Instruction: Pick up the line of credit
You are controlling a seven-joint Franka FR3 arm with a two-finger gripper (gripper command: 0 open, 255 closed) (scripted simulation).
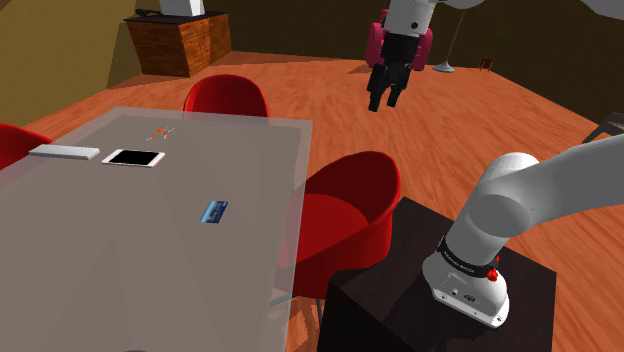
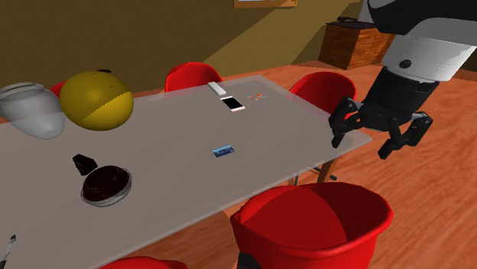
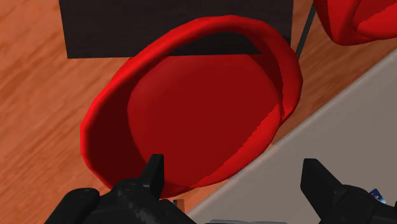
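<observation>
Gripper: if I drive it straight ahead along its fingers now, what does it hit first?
Most likely the red chair, on its seat close to the rim next to the table edge; the open gripper frames that spot. Depth is unclear.

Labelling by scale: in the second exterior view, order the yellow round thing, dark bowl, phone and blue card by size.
Yellow round thing
dark bowl
phone and blue card: near alike, phone farther off

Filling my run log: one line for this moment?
pincer open | above red chair | blue card on table, untouched
</observation>
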